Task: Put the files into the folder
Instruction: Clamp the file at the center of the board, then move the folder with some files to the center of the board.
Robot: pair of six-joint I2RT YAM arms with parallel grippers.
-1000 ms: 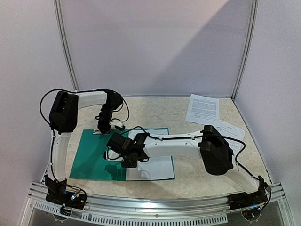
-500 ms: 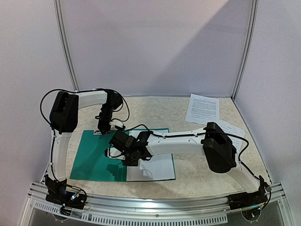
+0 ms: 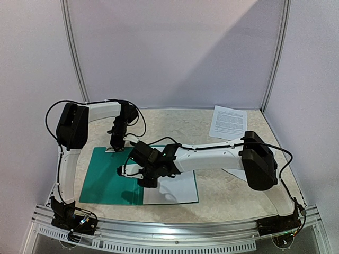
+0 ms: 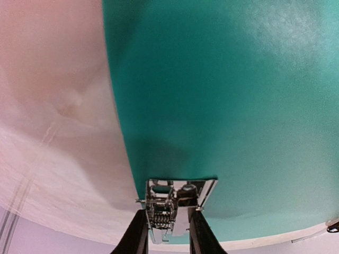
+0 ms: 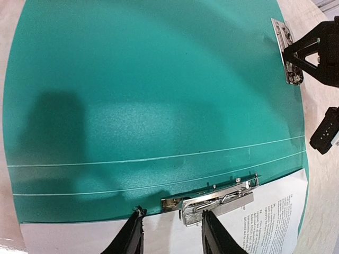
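folder (image 3: 106, 177): open, table near-left | file (image 3: 177, 189): on right half, under spine clip (image 5: 217, 200) | right gripper (image 5: 172, 214): just parted, holding nothing | left gripper (image 4: 168, 214): pinching edge clip (image 4: 177, 203) | spare file (image 3: 228, 123): far right, pending

One file (image 3: 179, 191) lies on the folder's (image 3: 100, 177) right half, another file (image 3: 229, 121) behind-right.

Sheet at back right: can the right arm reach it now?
Probably yes. The sheet lies bare on the table, and the right tool is open over the folder, holding nothing.
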